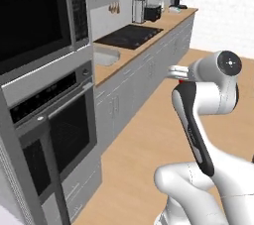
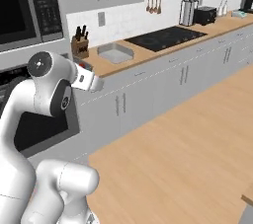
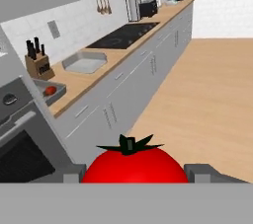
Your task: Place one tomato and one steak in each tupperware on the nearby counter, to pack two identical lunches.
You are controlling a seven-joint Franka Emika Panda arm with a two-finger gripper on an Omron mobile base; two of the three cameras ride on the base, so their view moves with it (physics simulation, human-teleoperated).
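A red tomato (image 3: 134, 165) sits between the jaws in the hand view, its lower half cut off at the picture's bottom. On the counter (image 3: 123, 53), the nearer tupperware (image 3: 49, 91) is partly hidden behind the oven cabinet's edge; a small red item inside is too small to identify.

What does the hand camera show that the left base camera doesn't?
Hand view alone: a red tomato between the gripper tips, a knife block, and a second tupperware holding a small tomato. Left base view alone: the robot's arm. Both: the counter, the empty tupperware, the black cooktop and the oven.
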